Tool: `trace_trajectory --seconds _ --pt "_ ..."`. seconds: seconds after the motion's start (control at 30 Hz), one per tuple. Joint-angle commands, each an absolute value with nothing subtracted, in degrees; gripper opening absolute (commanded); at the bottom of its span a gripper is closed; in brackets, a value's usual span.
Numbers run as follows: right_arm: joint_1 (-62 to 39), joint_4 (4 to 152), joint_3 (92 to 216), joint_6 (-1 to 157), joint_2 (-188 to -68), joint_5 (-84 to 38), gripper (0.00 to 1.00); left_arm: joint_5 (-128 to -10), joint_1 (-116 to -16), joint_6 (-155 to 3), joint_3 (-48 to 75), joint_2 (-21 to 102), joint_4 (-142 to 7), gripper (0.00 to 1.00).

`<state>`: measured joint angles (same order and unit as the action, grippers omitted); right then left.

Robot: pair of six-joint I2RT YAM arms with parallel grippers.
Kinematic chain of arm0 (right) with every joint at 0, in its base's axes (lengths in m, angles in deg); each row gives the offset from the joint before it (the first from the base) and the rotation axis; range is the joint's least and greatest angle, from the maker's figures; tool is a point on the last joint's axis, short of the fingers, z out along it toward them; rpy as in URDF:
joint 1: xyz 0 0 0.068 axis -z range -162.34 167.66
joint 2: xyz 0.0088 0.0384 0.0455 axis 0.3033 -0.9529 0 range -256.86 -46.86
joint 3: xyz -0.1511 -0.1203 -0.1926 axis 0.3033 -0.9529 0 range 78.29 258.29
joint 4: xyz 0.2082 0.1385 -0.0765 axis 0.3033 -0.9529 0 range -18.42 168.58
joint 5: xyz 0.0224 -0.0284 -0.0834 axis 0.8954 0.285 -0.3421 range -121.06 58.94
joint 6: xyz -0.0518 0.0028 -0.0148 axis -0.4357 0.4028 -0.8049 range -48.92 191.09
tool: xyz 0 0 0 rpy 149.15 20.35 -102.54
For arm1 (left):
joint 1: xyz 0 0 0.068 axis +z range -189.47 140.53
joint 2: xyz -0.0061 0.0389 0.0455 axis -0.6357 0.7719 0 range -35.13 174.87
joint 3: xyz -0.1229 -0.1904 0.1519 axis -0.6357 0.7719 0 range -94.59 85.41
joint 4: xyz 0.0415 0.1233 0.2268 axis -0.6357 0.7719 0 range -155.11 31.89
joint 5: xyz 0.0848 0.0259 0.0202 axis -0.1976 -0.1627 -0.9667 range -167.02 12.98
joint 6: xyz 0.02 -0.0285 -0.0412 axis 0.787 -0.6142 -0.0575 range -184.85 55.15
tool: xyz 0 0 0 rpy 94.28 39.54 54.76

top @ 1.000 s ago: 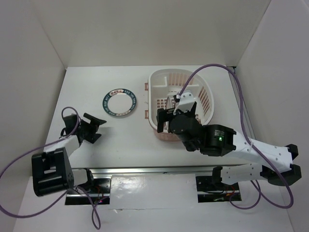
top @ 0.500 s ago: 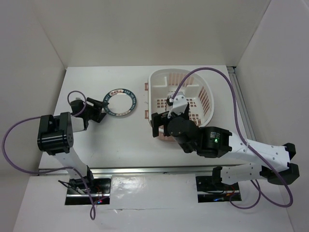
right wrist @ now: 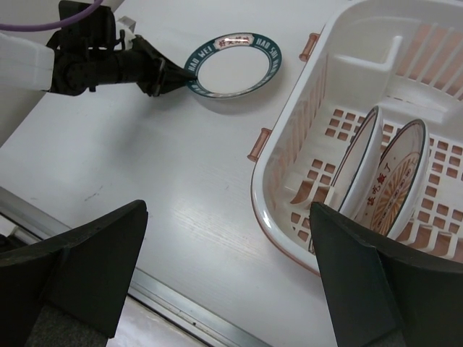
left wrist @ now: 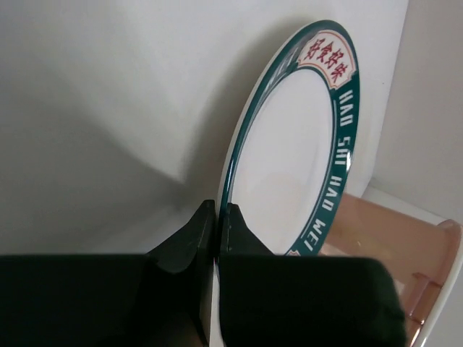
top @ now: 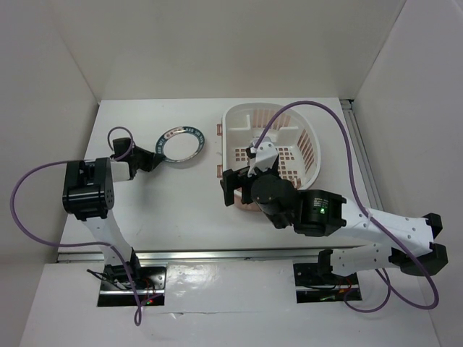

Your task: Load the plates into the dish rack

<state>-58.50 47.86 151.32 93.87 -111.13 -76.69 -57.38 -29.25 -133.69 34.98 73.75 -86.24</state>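
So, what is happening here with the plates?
The left gripper is shut on the rim of the dark-rimmed plate, which is out on the table to the left of the rack. The striped plate and a third plate stand on edge inside the rack. The right gripper is open and holds nothing, near the rack's near left corner. One plate is left to load.

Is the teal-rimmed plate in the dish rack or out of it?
Out. The teal-rimmed plate is beside the dish rack, outside its wall, rim pinched in the left claw.
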Motion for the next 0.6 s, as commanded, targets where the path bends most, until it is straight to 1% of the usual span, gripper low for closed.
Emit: trace_trajectory --seconds 0.0,0.1,0.17,0.23,0.3,0.33,0.43,0.47,0.57 --pt "-59.1 51.0 151.1 93.0 -110.0 -77.1 1.00 -63.6 -30.2 -130.9 34.6 76.9 -72.4 0.00" --pt "-59.1 50.5 150.5 92.4 -110.0 -78.3 1.00 -64.4 -30.2 -130.9 34.6 76.4 -70.8 0.00" --pt "-59.1 50.5 150.5 91.8 -110.0 -79.1 1.00 -65.3 -30.8 -130.9 35.6 73.7 -68.5 0.00" --pt "-59.1 51.4 151.1 89.6 -110.0 -78.4 1.00 -67.8 -32.3 -130.1 37.9 66.0 -67.0 0.00" --pt "-56.8 54.0 151.1 86.3 -108.6 -75.0 1.00 -69.2 -35.0 -128.9 39.7 59.6 -65.8 0.00" --pt "-55.6 57.3 150.1 85.2 -107.9 -69.4 1.00 -70.0 -35.7 -127.0 41.2 52.8 -65.8 0.00" --pt "-50.9 63.4 147.6 83.6 -104.7 -61.7 1.00 -71.2 -36.7 -123.0 41.2 43.1 -59.5 0.00" --pt "-50.1 63.5 148.2 83.6 -104.7 -61.1 1.00 -71.2 -36.7 -121.7 41.2 36.9 -58.0 0.00" --pt "-48.1 60.9 151.8 81.2 -107.7 -59.6 1.00 -67.3 -35.7 -115.9 41.2 27.6 -54.1 0.00"
